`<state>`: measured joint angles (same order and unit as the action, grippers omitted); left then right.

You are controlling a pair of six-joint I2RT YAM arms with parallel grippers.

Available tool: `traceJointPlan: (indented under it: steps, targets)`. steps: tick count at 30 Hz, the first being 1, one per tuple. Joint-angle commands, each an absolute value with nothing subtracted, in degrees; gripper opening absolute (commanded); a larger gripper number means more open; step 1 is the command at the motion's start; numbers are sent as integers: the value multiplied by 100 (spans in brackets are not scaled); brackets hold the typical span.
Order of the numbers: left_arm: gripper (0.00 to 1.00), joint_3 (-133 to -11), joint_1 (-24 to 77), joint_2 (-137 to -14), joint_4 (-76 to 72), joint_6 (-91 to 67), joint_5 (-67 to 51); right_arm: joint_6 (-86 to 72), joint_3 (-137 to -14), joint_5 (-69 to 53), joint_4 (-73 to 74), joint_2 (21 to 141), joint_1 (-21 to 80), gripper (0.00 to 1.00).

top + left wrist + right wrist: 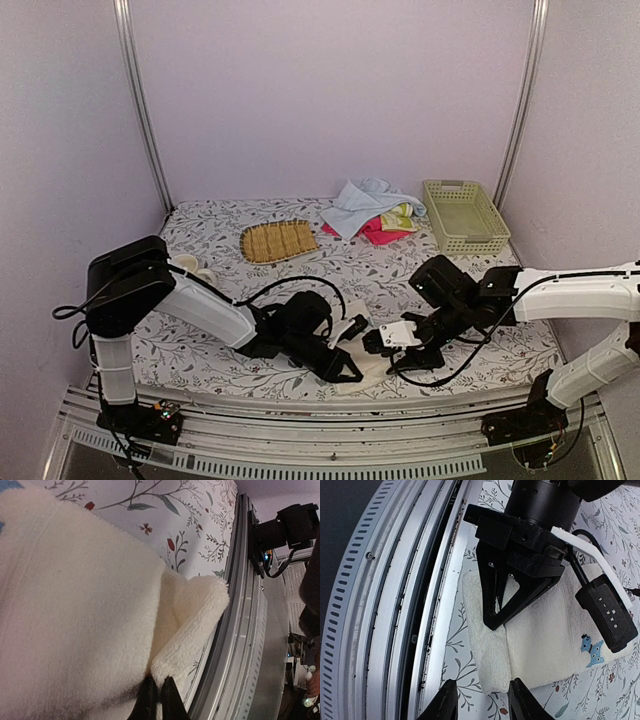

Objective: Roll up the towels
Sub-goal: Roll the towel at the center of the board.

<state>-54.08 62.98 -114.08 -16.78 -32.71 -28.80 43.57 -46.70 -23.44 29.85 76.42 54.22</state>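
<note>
Top external view is showing the cream towel (pixel 368 362) lying right beside the metal rail (pixel 300 420), at the near edge of the bench (pixel 220 225). Both arms are leaning over it, so most of it is hiding under them. Hardly any room is showing between the towel and the rail.

In the left wrist view, the towel's end is reaching the bench edge by the rail. I cannot tell if it is touching the rail. The left fingers (pixel 146 705) are pressing together on a fold of the towel, and only their tips are showing.

In the right wrist view, the right fingers (pixel 446 704) are standing apart, gripping nothing. The towel's corner is sitting just in front of the gap. A little blue mark (pixel 590 650) is peeking out on the towel's side away from the rail.

Farther from the rail, the middle of the bench is lying open. Farthest from the rail, the light blue towel (pixel 355 200), pink towel (pixel 380 235) and yellow-green towel (pixel 402 215) are sitting in one heap, the pink one mostly covered. The woven mat (pixel 278 241) and green basket (pixel 463 215) are sitting just as far from the rail.
</note>
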Motion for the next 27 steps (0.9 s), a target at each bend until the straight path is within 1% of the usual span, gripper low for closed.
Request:
traceJointPlan:
  steps: [1,8,22,24,27]
  targets:
    - [0,-5386,6284,-11609,-1409,-3480,-3028,4588,-4500,-1648,2411,7906,5817,39]
    - [0,-5490,6279,-11616,-1202,-3449,-3031,4732,-4361,-1249,2113,8186,6092,40]
    - [0,-5624,6237,-11759,-1031,-3334,-3041,4779,-4204,-711,1741,8909,6119,39]
    - [0,-5616,6227,-11755,-1037,-3333,-3033,4818,-4165,-718,1781,9010,6118,38]
    - [0,-5568,6206,-11679,-1031,-3332,-2978,4850,-4157,-765,1904,9148,6115,32]
